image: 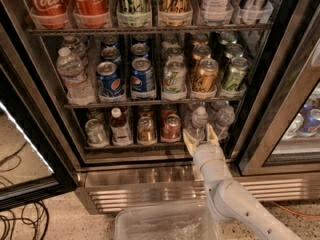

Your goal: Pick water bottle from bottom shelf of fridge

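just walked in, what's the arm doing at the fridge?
The robot's end effector is at the front of the bottom shelf of the fridge, fingers open on either side of a small water bottle. The bottle stands upright on the shelf, not yet lifted. To its left sit cans and a white-capped bottle; another clear bottle is to its right.

The pincer (201, 136) at the bottom shelf (130, 145) hides the base of the water bottle (199, 118); top-row cans (47, 1) are cropped.
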Robot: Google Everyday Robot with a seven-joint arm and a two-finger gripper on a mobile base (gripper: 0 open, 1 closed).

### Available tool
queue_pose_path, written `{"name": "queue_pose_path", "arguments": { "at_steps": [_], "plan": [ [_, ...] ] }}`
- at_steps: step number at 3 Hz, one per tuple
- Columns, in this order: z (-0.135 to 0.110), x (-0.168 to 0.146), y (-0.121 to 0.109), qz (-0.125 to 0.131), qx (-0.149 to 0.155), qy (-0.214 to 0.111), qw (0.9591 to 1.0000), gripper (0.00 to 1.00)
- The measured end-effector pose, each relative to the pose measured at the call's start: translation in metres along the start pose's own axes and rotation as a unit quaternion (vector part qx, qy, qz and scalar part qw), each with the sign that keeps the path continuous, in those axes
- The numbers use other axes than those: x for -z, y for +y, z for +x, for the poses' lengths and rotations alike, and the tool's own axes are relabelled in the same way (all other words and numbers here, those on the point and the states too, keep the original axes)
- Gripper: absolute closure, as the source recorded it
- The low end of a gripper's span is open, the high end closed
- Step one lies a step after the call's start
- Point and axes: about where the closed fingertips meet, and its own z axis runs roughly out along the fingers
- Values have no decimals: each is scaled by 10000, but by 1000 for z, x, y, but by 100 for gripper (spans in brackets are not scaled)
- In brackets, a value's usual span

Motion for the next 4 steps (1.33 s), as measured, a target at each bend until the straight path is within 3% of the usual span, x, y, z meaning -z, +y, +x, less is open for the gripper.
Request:
{"name": "queue_pose_path", "arguments": {
  "at_steps": [3,4],
  "plan": [
    [-9,-40,-9,-3,29,-132,9999,35],
    [-9,-40,-9,-3,29,-131,9999,54]
  ]
}}
